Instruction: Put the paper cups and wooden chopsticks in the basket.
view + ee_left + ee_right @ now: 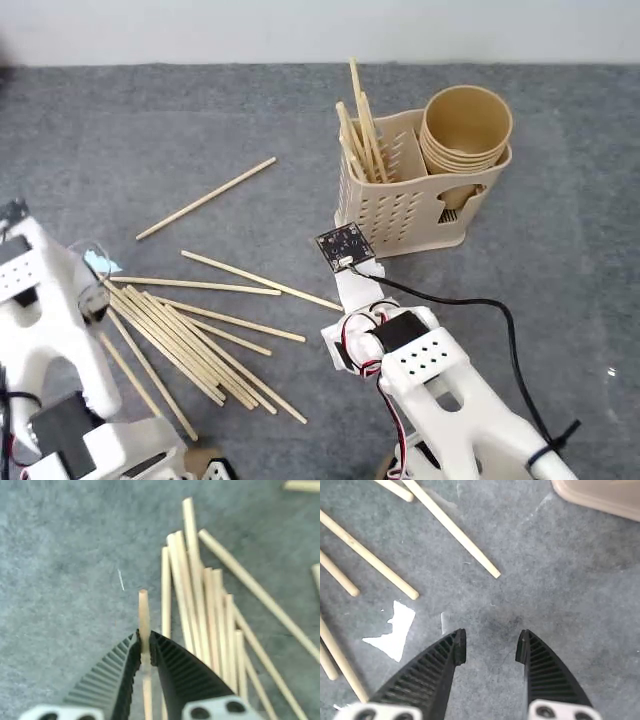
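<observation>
Visitor: Trouble from here, what would it be?

Colleague: I'd say the stick twisting. The left gripper (144, 650) is clenched on one wooden chopstick (143, 607) close to its tip, so most of its length trails back under the jaws. Lifted that way it could swivel, or drag a neighbour out of the loose pile (190, 350) just beside it.

Visitor: And at the basket (400, 215)?

Colleague: It stands just right of centre on the desk (250, 110), not far from that pile. The paper cups (466, 125) sit stacked in its right compartment, and a few chopsticks (360, 130) lean in the narrow left one. A tilted stick might strike the rim there.

Visitor: And the other arm?

Colleague: The right gripper (490, 647) hangs with its jaws spread and nothing between them, over bare desk just near of the basket, perhaps in the path.
</observation>
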Robot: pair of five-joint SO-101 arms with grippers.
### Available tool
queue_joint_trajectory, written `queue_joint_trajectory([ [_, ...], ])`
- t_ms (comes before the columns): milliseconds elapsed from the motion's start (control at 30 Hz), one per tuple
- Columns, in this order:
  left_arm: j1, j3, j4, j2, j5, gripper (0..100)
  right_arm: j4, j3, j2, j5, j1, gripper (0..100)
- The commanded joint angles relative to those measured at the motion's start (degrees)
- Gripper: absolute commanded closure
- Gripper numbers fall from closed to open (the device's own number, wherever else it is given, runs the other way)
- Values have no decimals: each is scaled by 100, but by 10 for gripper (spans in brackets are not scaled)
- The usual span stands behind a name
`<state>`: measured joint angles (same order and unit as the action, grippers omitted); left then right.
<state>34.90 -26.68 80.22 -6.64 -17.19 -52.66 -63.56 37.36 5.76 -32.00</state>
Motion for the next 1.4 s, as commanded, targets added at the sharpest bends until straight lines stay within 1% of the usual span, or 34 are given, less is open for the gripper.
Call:
queue_joint_trajectory([
  [0,-325,884,431,-281,-308,988,-40,44,180,-79,40,816],
  [167,-765,2018,949,-281,-747,988,-40,44,180,-79,40,816],
  [300,-1125,2791,1160,-273,-1029,988,-40,44,180,-79,40,816],
  [500,-1688,3609,1125,-290,-1503,988,-40,44,180,-79,40,816],
  [667,-2321,4796,1029,-273,-1952,988,-40,44,180,-79,40,816],
  [800,-2629,5789,492,-273,-2462,988,-40,44,180,-79,40,816],
  [933,-2866,6229,-308,-264,-2822,988,-40,44,171,-88,40,816],
  [1200,-3631,6273,-1503,-264,-2989,988,-40,44,171,-88,40,816],
  [1367,-4158,6255,-2163,-246,-2884,988,-40,44,163,-88,40,816],
])
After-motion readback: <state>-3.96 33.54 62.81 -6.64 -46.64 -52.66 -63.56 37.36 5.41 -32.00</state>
